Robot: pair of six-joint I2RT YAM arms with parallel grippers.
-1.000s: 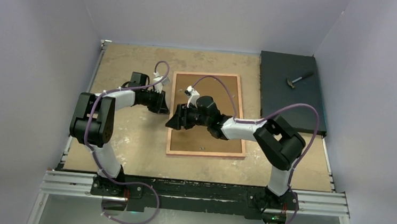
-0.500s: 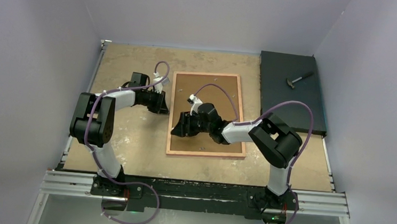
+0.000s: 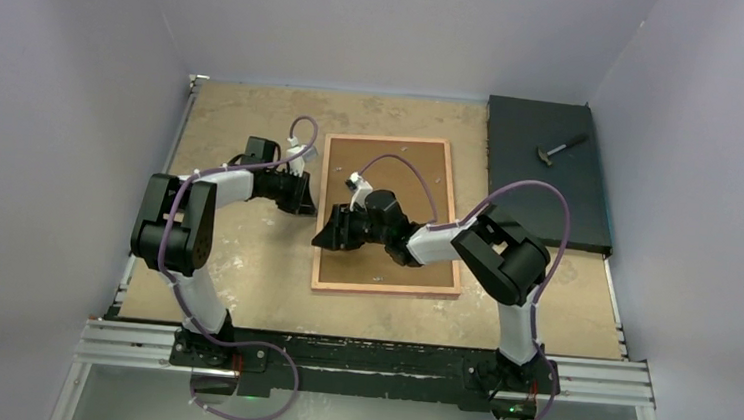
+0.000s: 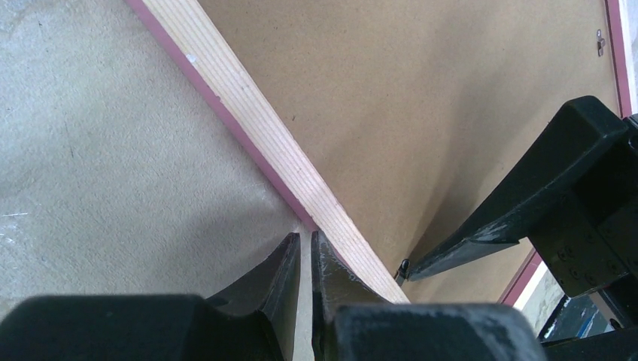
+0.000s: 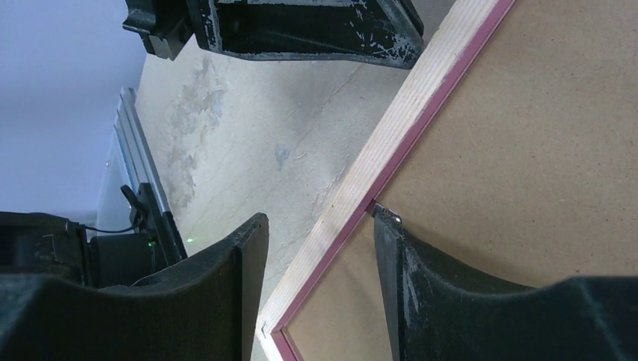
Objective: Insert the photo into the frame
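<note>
The frame (image 3: 387, 288) is laid flat, back side up, at the middle of the table, its long sides running away from the arms. Its thin rim (image 4: 248, 113) is seen as pale striped wood edged in pink. The opening is filled by a plain brown backing board (image 3: 343, 268), and a small metal tab (image 4: 600, 43) is set at the inner edge.

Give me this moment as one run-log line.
pale-wood pink-edged picture frame: back up, brown backing board in | left fingers: shut at left rim | right fingers: open, straddling that rim
</note>
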